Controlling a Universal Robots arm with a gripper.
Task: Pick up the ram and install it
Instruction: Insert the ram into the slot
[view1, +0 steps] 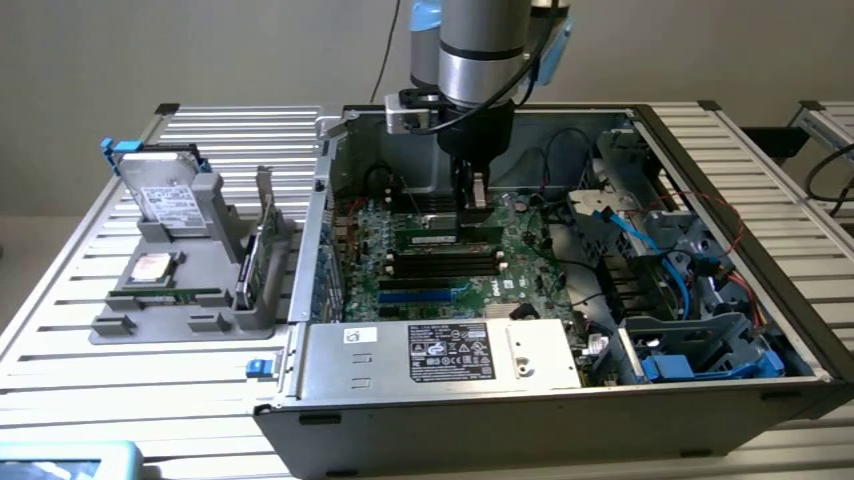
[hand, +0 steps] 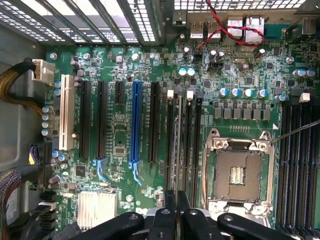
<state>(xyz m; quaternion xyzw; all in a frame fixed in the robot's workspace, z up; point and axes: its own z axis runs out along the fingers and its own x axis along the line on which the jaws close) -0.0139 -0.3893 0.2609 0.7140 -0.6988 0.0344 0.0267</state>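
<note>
Inside the open computer case (view1: 534, 430), the hand (view1: 470, 213) is pressed almost together, pinching the top edge of the ram (view1: 438, 238). The ram stands on edge at the black memory slots (view1: 441, 263) of the motherboard (view1: 367, 290). It looks light, stiff and thin but fragile, so I judge the long bare edge at mid-length the safest place to grip, clear of chips and contacts.

The gripper (hand: 176, 200) runs off the wrist view's edge and hides whether it grips the ram (view1: 445, 238). In the exterior view, the arm (view1: 487, 50) is cut off above; you cannot read the power supply label (view1: 451, 352).
</note>
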